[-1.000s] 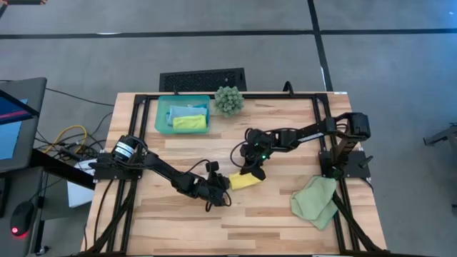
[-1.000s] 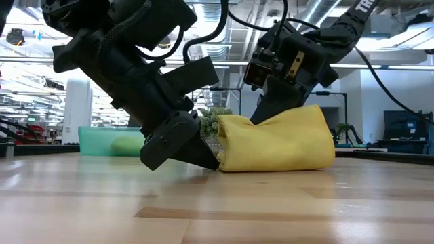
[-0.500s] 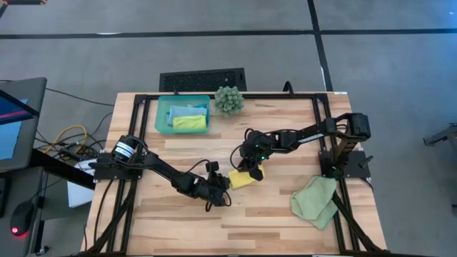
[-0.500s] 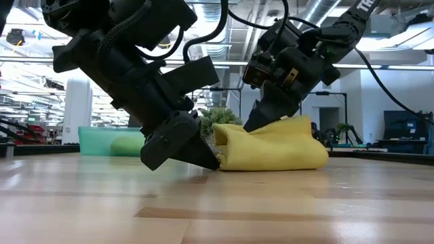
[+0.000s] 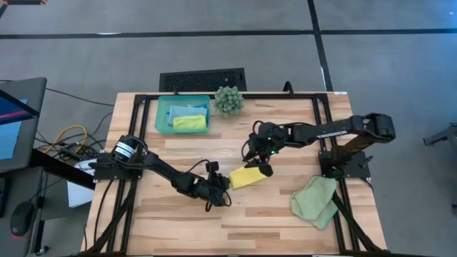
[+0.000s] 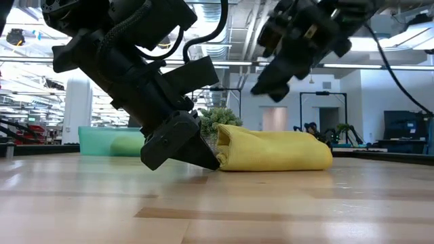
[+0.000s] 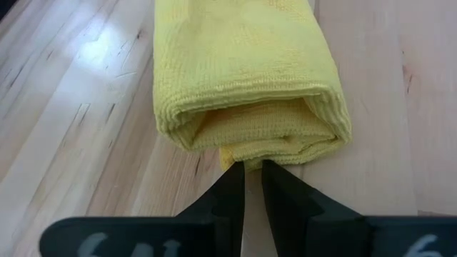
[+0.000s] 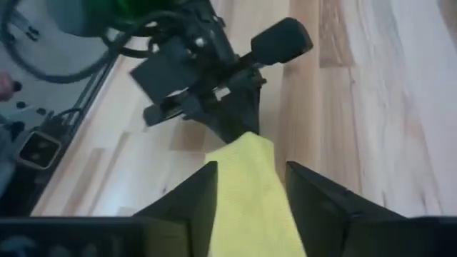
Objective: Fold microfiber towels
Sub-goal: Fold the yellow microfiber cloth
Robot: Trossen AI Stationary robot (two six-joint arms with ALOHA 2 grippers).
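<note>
**A robotics lab on an open industrial floor**

We are looking at a robotics lab. We are seeing a wooden table (image 5: 271,214) edged by a black metal frame (image 5: 235,95), standing on grey concrete floor (image 5: 214,43) marked with dark lines. Cables (image 5: 68,135) are trailing to a monitor (image 5: 18,121) beside it. Across the table we are seeing exposed ceiling ducts (image 6: 234,27), strip lights and more workstations (image 6: 400,132).

Hardly anything here can be read. Pale marks that may be digits sit on the dark bar (image 7: 235,239) at the base of the left wrist camera's view (one might be a 6), too cropped to be sure.
</note>
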